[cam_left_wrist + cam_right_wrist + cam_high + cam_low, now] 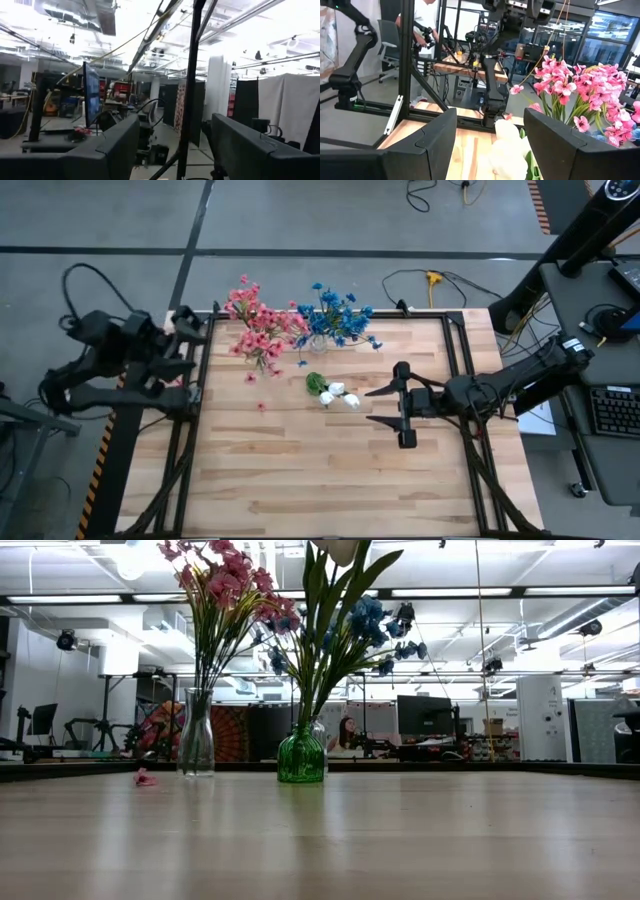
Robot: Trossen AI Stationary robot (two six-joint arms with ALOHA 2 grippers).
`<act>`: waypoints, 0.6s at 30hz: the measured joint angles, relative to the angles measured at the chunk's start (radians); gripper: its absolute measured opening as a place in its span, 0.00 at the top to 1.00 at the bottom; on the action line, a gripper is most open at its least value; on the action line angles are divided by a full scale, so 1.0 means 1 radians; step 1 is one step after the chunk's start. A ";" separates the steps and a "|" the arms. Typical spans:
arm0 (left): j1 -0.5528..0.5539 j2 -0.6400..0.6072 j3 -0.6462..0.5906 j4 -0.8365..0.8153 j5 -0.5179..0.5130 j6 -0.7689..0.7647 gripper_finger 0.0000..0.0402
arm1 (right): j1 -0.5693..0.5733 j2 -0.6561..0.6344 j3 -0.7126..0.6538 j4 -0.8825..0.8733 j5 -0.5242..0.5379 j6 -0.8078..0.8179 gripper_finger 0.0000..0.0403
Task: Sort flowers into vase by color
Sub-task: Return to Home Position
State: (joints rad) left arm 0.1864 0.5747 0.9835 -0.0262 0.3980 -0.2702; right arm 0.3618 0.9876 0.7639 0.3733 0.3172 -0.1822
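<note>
Homing seems the step in hand, since pink flowers (258, 330), blue flowers (335, 318) and white flowers (338, 394) stand bunched by colour toward the far side of the table (300, 480); the right gripper (384, 405), fingers apart and empty near the white ones, needs a clean pull-back, while the left gripper (185, 340), likewise spread, sits at the table's left edge.

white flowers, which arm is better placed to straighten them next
Right. The right gripper is open beside the white flowers, facing them; the left gripper sits folded at the table's left edge.
</note>
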 joint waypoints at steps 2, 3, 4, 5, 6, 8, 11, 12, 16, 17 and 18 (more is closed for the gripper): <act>-0.099 0.026 0.000 -0.006 -0.085 0.034 0.43 | 0.000 0.001 0.000 -0.004 0.000 0.000 0.44; -0.151 0.043 -0.001 -0.011 -0.130 0.053 0.43 | 0.000 0.001 0.000 -0.004 0.000 0.000 0.44; -0.204 0.059 -0.002 -0.012 -0.172 0.076 0.43 | 0.000 0.001 0.000 -0.003 0.000 0.000 0.44; -0.257 0.075 -0.002 -0.012 -0.216 0.098 0.43 | 0.000 0.001 0.000 -0.003 0.000 0.000 0.44; -0.315 0.093 -0.002 -0.010 -0.257 0.119 0.43 | 0.000 0.001 0.000 -0.002 0.000 0.000 0.44; -0.424 0.120 -0.002 -0.009 -0.372 0.173 0.43 | 0.000 0.001 0.000 -0.003 0.000 0.000 0.44; -0.576 0.138 0.035 -0.083 -0.581 0.261 0.43 | 0.000 0.001 0.000 -0.005 -0.001 0.009 0.44; -0.617 0.138 0.051 -0.115 -0.631 0.280 0.43 | 0.000 0.001 0.000 -0.012 -0.001 0.014 0.44; -0.765 0.124 0.062 -0.197 -0.709 0.291 0.43 | 0.000 0.002 0.000 -0.052 -0.002 0.040 0.44; -0.795 0.125 0.049 -0.197 -0.723 0.288 0.43 | 0.000 0.002 0.000 -0.058 -0.002 0.048 0.44; -0.822 0.130 0.032 -0.195 -0.746 0.282 0.43 | 0.000 0.002 0.000 -0.062 -0.002 0.053 0.44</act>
State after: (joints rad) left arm -0.6357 0.7044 1.0150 -0.2207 -0.3477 0.0119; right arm 0.3618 0.9894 0.7639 0.3109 0.3157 -0.1292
